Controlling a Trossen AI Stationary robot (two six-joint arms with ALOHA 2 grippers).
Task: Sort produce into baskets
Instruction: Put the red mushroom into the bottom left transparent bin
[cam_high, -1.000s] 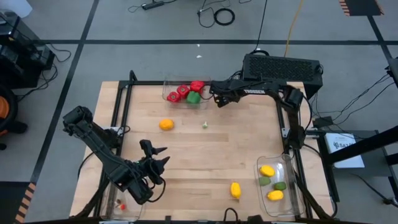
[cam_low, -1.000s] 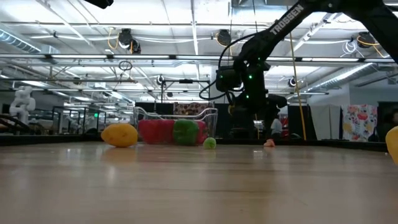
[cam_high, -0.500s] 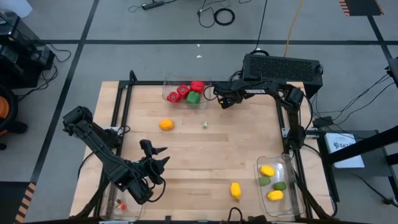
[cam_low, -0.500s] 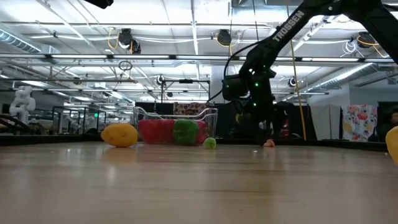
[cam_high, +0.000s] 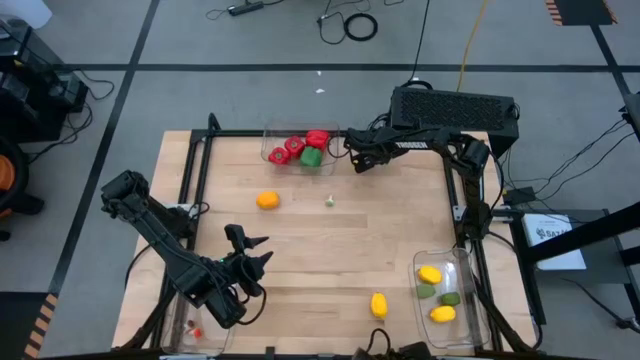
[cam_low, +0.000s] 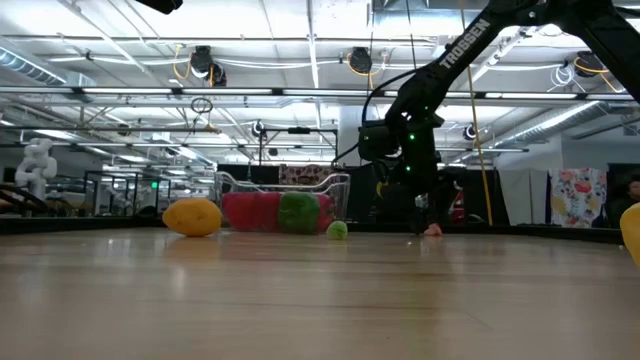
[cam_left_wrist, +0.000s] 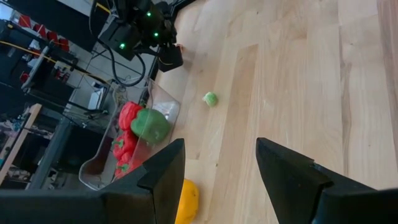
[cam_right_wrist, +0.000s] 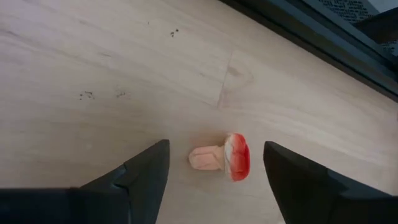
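produce: small red-capped mushroom bit (cam_right_wrist: 221, 157) lies on the table (cam_high: 330, 250) at the far edge, between the spread fingers of the right gripper (cam_right_wrist: 216, 163), not touched. since a second ago that gripper shifted right, away from the pepper basket (cam_high: 298, 147), and dropped lower. left gripper (cam_high: 250, 250) unmoved, spread, empty.

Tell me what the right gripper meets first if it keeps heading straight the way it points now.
Most likely the small red-capped mushroom piece, lying on the wooden table between the open fingers of the right gripper. Nothing else shows in that line.
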